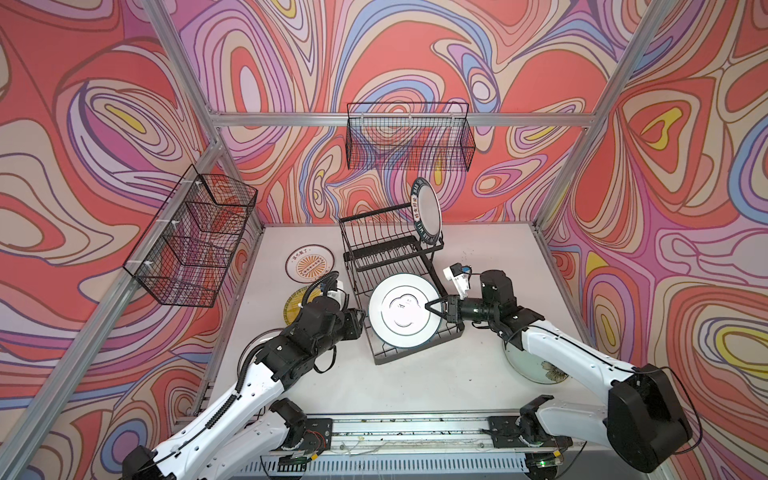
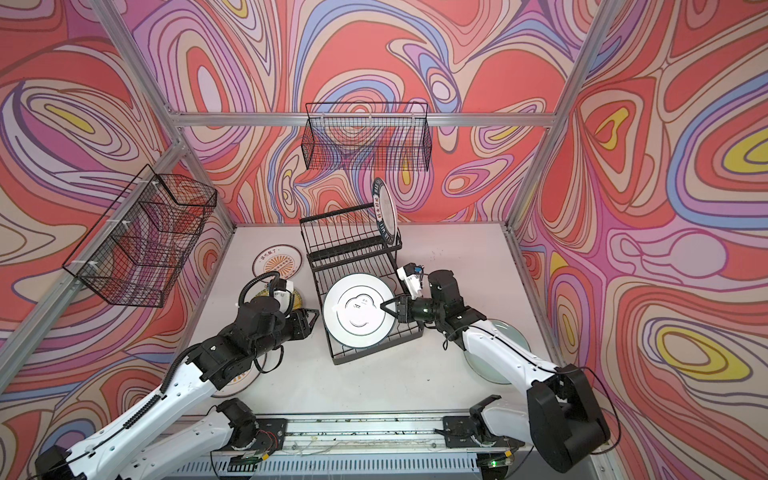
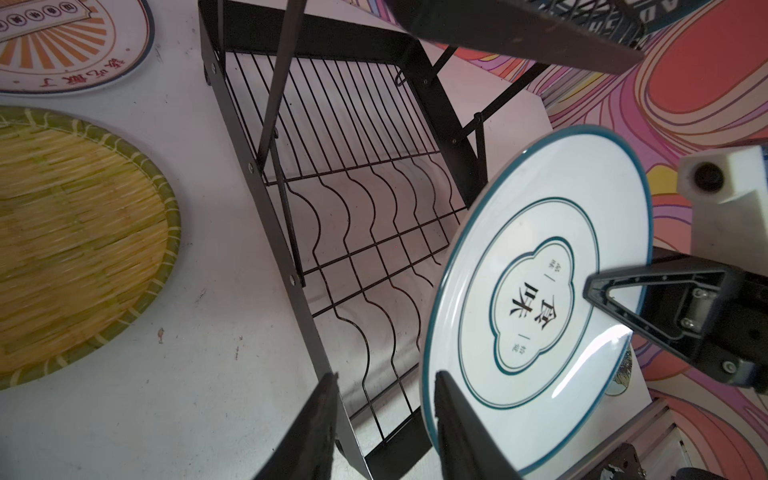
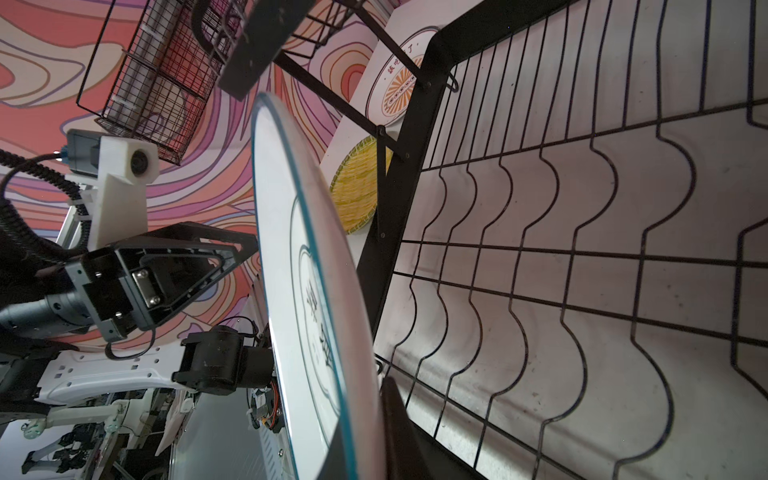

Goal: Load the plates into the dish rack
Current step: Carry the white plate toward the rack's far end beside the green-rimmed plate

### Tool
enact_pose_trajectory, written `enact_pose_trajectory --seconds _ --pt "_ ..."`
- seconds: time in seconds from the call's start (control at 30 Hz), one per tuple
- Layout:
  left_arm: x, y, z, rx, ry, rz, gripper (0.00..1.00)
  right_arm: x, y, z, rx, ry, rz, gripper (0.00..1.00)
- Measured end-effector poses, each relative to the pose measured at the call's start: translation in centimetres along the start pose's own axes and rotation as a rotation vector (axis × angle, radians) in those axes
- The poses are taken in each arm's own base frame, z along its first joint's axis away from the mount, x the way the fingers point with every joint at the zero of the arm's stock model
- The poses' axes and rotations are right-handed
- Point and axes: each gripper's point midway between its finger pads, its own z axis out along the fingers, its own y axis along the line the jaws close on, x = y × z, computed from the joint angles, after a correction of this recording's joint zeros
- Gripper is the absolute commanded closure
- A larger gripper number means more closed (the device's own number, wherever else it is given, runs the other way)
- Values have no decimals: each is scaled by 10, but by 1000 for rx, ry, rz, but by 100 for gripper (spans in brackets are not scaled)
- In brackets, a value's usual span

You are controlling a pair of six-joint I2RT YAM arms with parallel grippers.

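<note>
- Top views: the right arm (image 1: 648, 419) bulked nearest the lens. The right gripper (image 1: 432, 306) was clenched on the right rim of the cloud-outline plate (image 1: 402, 311). The plate was tilted on edge over the dish rack's (image 1: 415, 350) low tray, likely so the rim could drop between the wavy wires.
- The left gripper (image 1: 360, 322) sat just beside the opposite rim; its jaws were hard to read here.
- The dark-lettered plate (image 1: 428, 216) stood in the raised tier, so it looked loaded. A sunburst plate (image 1: 309, 266) lay flat on the table (image 1: 415, 395).
- The yellow woven plate (image 1: 291, 309), second sunburst plate (image 2: 237, 380) and green floral plate (image 1: 536, 368) were partly hidden under the arms.
- Left wrist: the left fingers (image 3: 316, 428) stood apart, gripping nothing. The cloud-outline plate's (image 3: 540, 291) rim lay close by one finger.
- Right wrist: the plate (image 4: 299, 270) showed nearly edge-on, with part of its rim cut off. Contact with the wires couldn't be told.
</note>
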Motion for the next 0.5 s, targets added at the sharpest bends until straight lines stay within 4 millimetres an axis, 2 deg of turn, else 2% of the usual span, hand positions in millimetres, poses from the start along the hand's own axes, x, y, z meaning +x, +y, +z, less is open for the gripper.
enact_pose_trajectory --seconds 0.1,0.23,0.5 --pt "5 5 -4 1 -4 6 57 -15 17 -11 -9 -35 -70 100" --pt "8 11 -8 -14 -5 8 56 -44 41 -25 -4 -109 -170 100" --pt "11 15 -10 -33 0 16 56 -101 73 -48 51 -252 -306 100"
